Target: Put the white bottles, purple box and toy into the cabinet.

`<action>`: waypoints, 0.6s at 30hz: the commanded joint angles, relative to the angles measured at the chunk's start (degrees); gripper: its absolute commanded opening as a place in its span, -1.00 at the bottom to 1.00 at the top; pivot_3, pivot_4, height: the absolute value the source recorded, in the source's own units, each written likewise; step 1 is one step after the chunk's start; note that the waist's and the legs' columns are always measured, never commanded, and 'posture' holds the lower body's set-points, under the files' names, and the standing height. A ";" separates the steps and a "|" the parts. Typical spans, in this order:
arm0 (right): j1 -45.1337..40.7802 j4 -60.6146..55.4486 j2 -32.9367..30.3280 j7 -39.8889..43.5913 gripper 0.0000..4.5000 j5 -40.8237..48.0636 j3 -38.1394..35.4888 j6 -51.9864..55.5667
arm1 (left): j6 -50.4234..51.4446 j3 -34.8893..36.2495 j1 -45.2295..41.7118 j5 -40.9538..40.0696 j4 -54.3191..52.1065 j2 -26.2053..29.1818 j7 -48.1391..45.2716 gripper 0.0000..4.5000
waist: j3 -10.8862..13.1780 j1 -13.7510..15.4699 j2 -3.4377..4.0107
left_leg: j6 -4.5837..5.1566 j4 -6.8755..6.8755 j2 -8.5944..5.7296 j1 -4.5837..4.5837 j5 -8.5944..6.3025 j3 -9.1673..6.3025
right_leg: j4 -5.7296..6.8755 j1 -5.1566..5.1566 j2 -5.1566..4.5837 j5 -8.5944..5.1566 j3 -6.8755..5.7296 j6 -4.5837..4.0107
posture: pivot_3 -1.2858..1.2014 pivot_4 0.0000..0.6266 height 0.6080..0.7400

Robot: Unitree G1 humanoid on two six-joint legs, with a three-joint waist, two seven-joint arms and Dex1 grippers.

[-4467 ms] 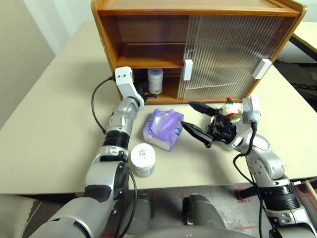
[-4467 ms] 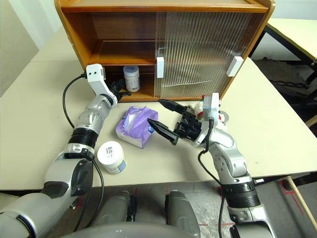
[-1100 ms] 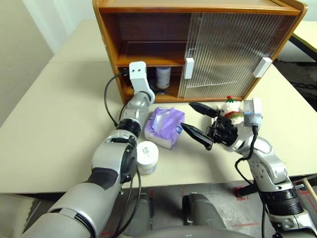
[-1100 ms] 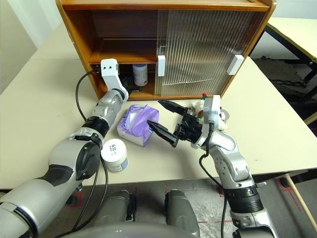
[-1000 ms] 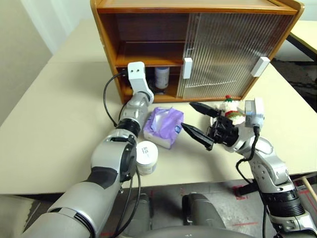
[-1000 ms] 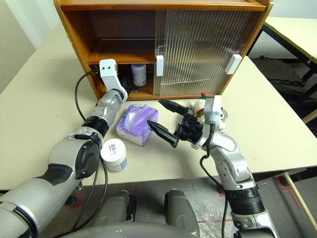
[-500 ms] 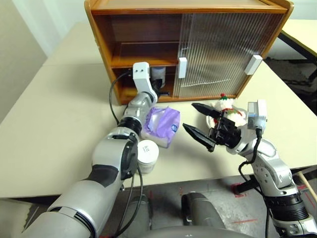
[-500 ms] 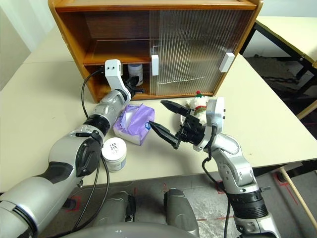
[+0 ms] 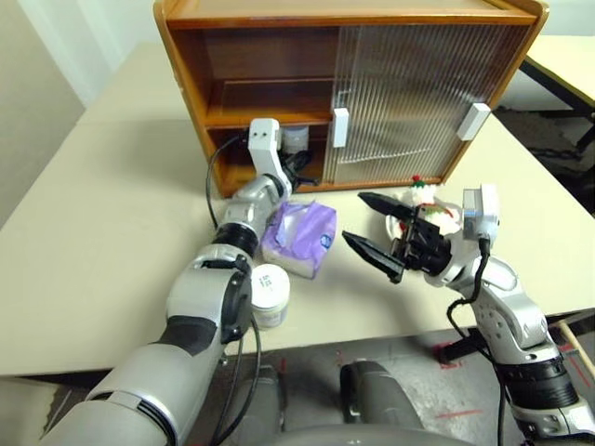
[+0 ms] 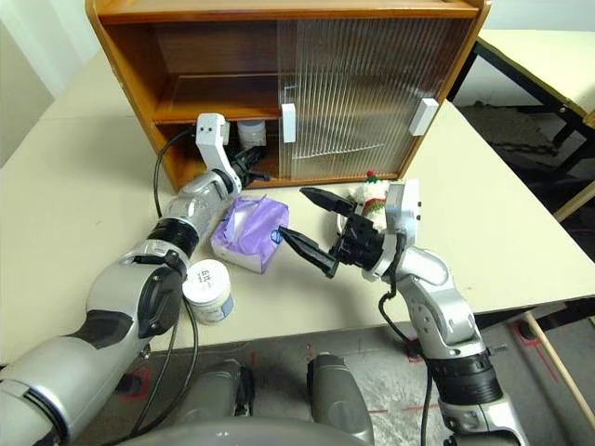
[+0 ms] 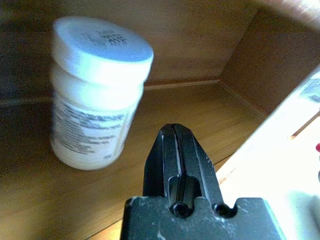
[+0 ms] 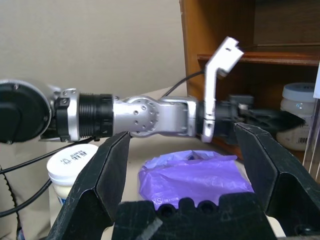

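Observation:
The cabinet [image 9: 191,88] stands at the back of the table, its left half open. One white bottle [image 11: 95,90] stands upright on the cabinet's lower floor. My left gripper [image 9: 305,167] is shut and empty just in front of that bottle [image 9: 296,139], pointing right, apart from it. The other white bottle [image 9: 268,295] stands on the table near the front. Between my arms lies the purple box [image 9: 299,237]. Behind my right hand stands the toy [image 9: 426,197]. My right gripper [image 9: 353,217] hangs open and empty right of the purple box [image 12: 200,175].
Two ribbed sliding doors with white handles [image 9: 340,127] cover the cabinet's right half. A pale bowl [image 9: 394,223] sits by the toy, mostly hidden behind my right hand. Another table [image 9: 567,56] stands at the far right. The table's left side is bare.
My left gripper has moved right, toward the bottle in the cabinet. The bottle has been pushed deeper in and to the right. My right arm has not moved; the camera has shifted.

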 commanded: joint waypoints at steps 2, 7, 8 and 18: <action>-0.91 2.55 -0.27 1.82 1.00 0.03 -0.91 -1.19 | 9.87 -2.92 9.64 -4.38 -22.01 3.95 -7.66 -0.99 | -0.01 0.13 0.02 | 0.00 0.00 0.01 0.01 0.00 -0.01 | 0.10 -0.02 -0.01 0.02 0.02 -0.04 | 0.05 -0.88 1.00; -2.24 5.76 -0.87 4.02 1.00 0.50 -2.47 -1.94 | 17.05 -4.16 21.97 -8.21 -41.34 14.45 -16.20 -0.40 | -0.07 0.24 0.10 | -0.01 0.00 0.01 0.03 0.00 -0.03 | 0.16 -0.04 -0.03 0.04 0.02 -0.08 | 0.07 -0.90 1.00; -2.53 6.53 -1.16 4.55 1.00 0.78 -3.10 -1.97 | 17.30 -3.37 24.96 -9.56 -44.38 17.53 -19.10 -0.24 | -0.09 0.14 0.13 | -0.01 0.00 0.02 0.04 0.00 -0.03 | 0.16 -0.04 -0.04 0.05 0.03 -0.10 | 0.08 -0.90 1.00; -4.21 12.15 -3.47 8.26 1.00 1.71 -6.16 -1.15 | 3.28 -2.71 47.86 -12.13 -54.72 36.76 -43.20 0.98 | -0.14 1.93 0.36 | -0.06 -0.02 0.09 0.12 -0.03 -0.02 | 0.11 -0.05 -0.62 -0.18 -0.12 -0.51 | 0.12 -0.90 1.00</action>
